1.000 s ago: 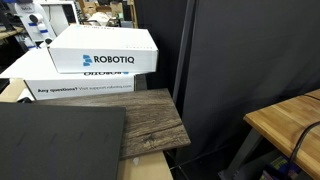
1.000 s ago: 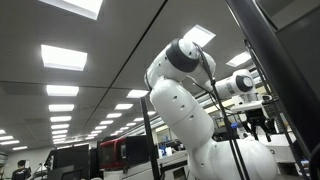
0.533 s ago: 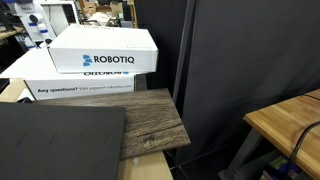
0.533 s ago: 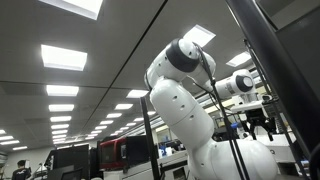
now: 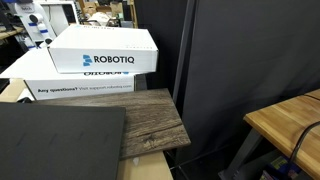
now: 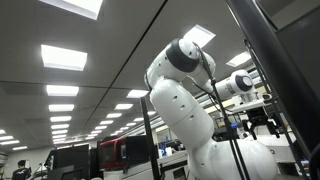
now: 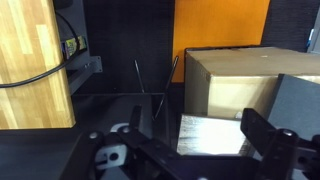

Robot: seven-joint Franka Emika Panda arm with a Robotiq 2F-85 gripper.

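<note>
In the wrist view my gripper (image 7: 197, 128) is open, with nothing between its dark fingers (image 7: 262, 132). Below the gap lies a grey wood-grain board (image 7: 212, 135), which also shows in an exterior view (image 5: 140, 120). A cardboard box (image 7: 235, 80) stands just beyond the board. The white robot arm (image 6: 185, 110) is seen from below in an exterior view, with the small dark gripper (image 6: 265, 124) at its far end, hanging free.
Two white Robotiq boxes (image 5: 103, 50) are stacked behind the board. A light wooden table (image 5: 285, 120) with a black cable (image 7: 40, 80) stands to one side. A dark panel (image 5: 55, 140) lies beside the board, and black curtains (image 5: 240, 50) hang behind.
In the exterior view of the arm, the gripper's fingers look slightly wider apart than before. The board and boxes have not moved.
</note>
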